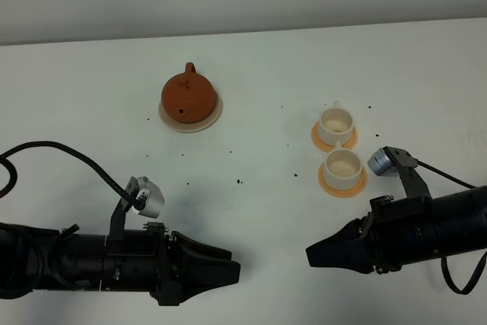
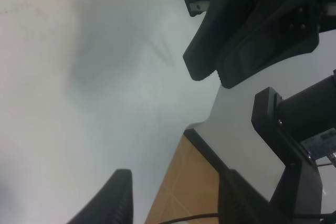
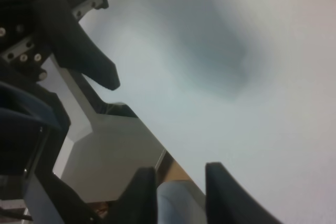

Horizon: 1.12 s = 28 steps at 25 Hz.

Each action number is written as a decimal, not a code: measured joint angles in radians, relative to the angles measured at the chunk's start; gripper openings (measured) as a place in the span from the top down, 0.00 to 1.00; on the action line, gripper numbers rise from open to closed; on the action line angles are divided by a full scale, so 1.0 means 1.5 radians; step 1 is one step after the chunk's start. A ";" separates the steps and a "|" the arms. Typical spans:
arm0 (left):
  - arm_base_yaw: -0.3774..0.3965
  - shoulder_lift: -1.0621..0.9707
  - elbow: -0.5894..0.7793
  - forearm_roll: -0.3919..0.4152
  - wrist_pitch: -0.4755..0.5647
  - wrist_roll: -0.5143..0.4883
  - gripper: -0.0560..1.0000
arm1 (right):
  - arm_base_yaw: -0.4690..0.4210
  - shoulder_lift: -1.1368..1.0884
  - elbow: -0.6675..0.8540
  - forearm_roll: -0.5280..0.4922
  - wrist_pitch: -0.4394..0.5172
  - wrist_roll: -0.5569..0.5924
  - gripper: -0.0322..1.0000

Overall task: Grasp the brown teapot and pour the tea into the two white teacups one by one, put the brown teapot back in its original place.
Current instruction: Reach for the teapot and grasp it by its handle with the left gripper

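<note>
The brown teapot point(image 1: 186, 95) stands upright with its lid on, on the cream saucer point(image 1: 215, 114), its original place, at the back left of the table. Two white teacups, the far one point(image 1: 335, 121) and the near one point(image 1: 342, 164), stand on orange coasters at the right. No tea can be made out in them. My left gripper point(image 1: 236, 270) point(image 2: 176, 200) lies low near the front edge, jaws a little apart and empty, far from the teapot. My right gripper point(image 1: 309, 255) point(image 3: 181, 182) faces it, its fingers a little apart with nothing between them, in front of the near cup.
Small dark specks point(image 1: 240, 182) dot the white table point(image 1: 251, 142) between the teapot and the cups. The table's front edge point(image 2: 195, 129) runs just under both grippers, with brown floor point(image 2: 184, 182) beyond it. A black cable point(image 1: 53, 146) loops at the left.
</note>
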 joint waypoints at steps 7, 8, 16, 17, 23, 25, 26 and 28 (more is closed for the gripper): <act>0.000 0.000 0.000 0.000 0.000 0.000 0.58 | 0.000 0.000 0.000 0.000 0.000 0.001 0.73; 0.000 0.000 0.000 0.000 0.000 0.000 0.58 | 0.000 0.000 0.000 0.000 0.000 0.001 0.73; 0.000 0.000 0.000 -0.001 0.000 -0.008 0.58 | 0.000 -0.010 0.000 -0.008 -0.017 0.001 0.73; 0.000 0.000 0.000 -0.001 0.000 -0.008 0.58 | 0.000 -0.019 0.000 -0.011 -0.028 0.004 0.73; 0.001 -0.047 -0.004 -0.001 -0.012 -0.034 0.58 | 0.000 -0.096 0.001 -0.066 -0.116 0.077 0.73; 0.001 -0.072 -0.019 0.000 -0.040 -0.062 0.58 | 0.000 -0.141 0.001 -0.106 -0.146 0.124 0.73; 0.001 -0.085 -0.030 0.000 -0.055 -0.082 0.58 | 0.000 -0.162 0.001 -0.133 -0.161 0.156 0.73; 0.001 -0.110 -0.051 0.001 -0.091 -0.127 0.58 | 0.000 -0.216 -0.001 -0.192 -0.186 0.226 0.73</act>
